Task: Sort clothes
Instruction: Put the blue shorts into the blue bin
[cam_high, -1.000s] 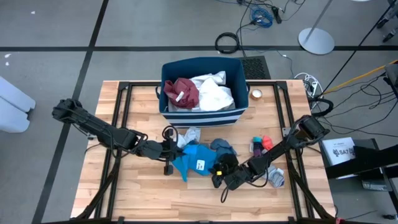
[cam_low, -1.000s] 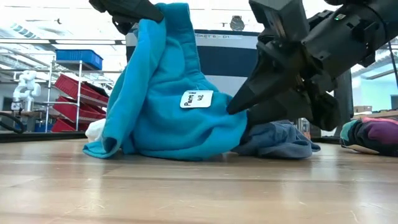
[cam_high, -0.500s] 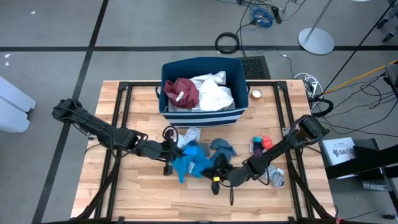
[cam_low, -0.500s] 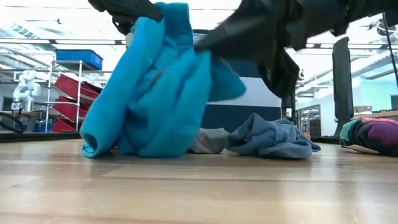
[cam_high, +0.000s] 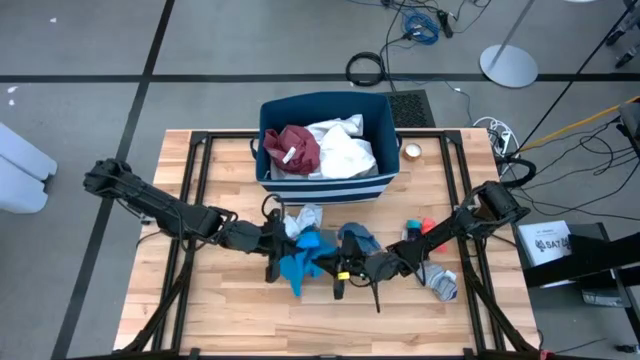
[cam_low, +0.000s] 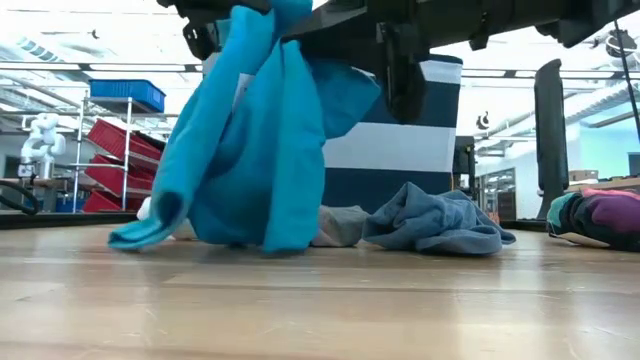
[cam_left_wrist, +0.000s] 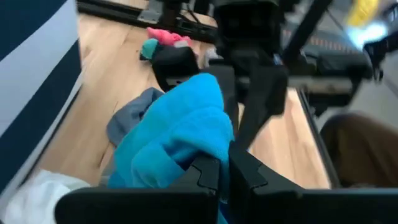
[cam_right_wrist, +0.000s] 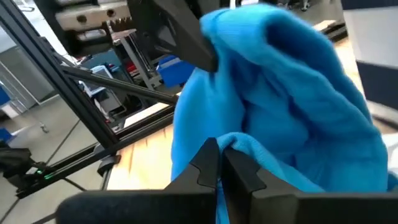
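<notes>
- Desk (cam_high: 230, 300): light wood, navy striped bin (cam_high: 328, 185) at far edge, maroon garment (cam_high: 293, 147) and white garment (cam_high: 346, 150) inside.
- Bright blue garment (cam_high: 300, 262) mid-desk, lifted, its hem brushing the wood in the low view.
- Left gripper (cam_high: 272, 240): fingers pinching the blue cloth's top.
- Right gripper (cam_high: 338, 272): fingers pressed together on its other edge.
- Grey-blue garment (cam_low: 435, 220) lies beside.

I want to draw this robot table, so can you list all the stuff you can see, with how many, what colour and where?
Bright blue soft fabric garment: one, blue, lifted over the table's middle, pinched by both end effectors.
Navy fabric bin with white stripes: one, at the table's far edge.
Maroon garment: one, in the bin.
White garment: one, in the bin.
Grey-blue crumpled cloth: one, on the wood beside the blue garment.
Wooden table: one, light brown.
Left end effector: shut on the blue garment.
Right end effector: shut on it too.
</notes>
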